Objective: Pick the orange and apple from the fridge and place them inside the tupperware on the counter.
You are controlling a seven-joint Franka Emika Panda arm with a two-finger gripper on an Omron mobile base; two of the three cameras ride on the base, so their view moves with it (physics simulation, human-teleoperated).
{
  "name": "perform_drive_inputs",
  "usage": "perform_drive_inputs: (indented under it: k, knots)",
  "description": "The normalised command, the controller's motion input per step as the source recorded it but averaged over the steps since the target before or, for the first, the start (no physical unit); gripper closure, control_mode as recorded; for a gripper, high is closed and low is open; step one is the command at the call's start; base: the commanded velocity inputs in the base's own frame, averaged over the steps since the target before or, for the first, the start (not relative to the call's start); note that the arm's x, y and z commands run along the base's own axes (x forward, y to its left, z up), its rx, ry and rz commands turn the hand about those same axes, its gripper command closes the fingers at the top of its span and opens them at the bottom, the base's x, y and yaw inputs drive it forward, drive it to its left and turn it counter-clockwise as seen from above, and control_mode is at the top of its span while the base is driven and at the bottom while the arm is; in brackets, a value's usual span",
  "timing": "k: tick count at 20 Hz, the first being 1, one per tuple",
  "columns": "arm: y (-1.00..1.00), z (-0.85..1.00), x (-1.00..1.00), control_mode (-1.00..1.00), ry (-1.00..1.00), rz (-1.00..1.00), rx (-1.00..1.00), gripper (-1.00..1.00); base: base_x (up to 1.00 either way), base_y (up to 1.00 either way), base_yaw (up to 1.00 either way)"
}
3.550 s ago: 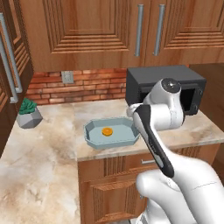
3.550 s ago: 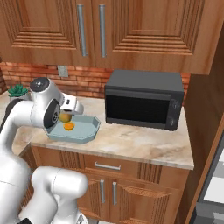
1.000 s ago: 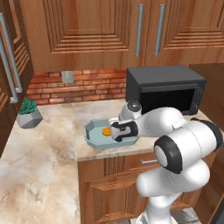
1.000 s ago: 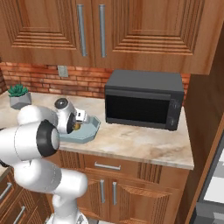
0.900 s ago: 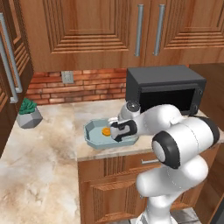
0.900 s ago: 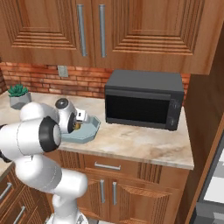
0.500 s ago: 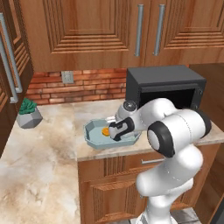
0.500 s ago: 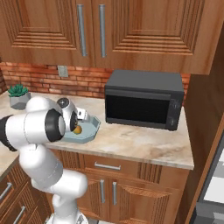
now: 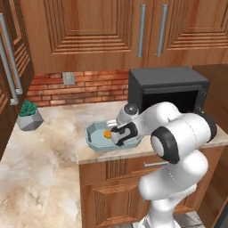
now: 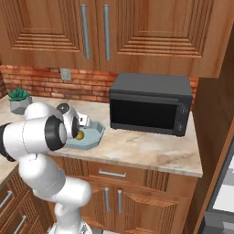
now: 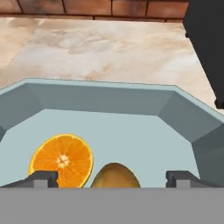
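My arm folds low over the tupperware (image 9: 95, 139), pincer (image 11: 111, 177) spread; my hand view shows apple (image 11: 114, 176) beside orange (image 11: 61, 159).

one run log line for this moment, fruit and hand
orange: in tupperware | apple: in tupperware, beside orange | hand: open, over apple

The shallow pale blue-grey rectangular tupperware (image 11: 109, 100) sits on the beige marbled stone counter (image 11: 105, 48), left of the black box-shaped microwave (image 9: 167, 87). Inside it, the bright orange round fruit (image 11: 61, 159) and dull golden-brown apple (image 11: 114, 176) lie touching, side by side.
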Motion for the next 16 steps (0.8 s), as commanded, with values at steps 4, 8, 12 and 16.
perform_drive_inputs:
  k: [4, 8, 12, 16]
  knots:
    - [-0.24, 0.20, -0.99, -1.00, 0.00, 0.00, 0.00, -1.00, 0.00, 0.00, 0.00]
    - [-0.17, 0.72, -0.99, -1.00, -0.01, 0.00, 0.00, -1.00, 0.00, 0.00, 0.00]
    - [-0.27, 1.00, -0.78, -1.00, 0.00, 0.01, 0.00, -1.00, 0.00, 0.00, 0.00]
    - [-0.28, 1.00, -0.70, -1.00, 0.00, 0.02, 0.00, -1.00, 0.00, 0.00, 0.00]
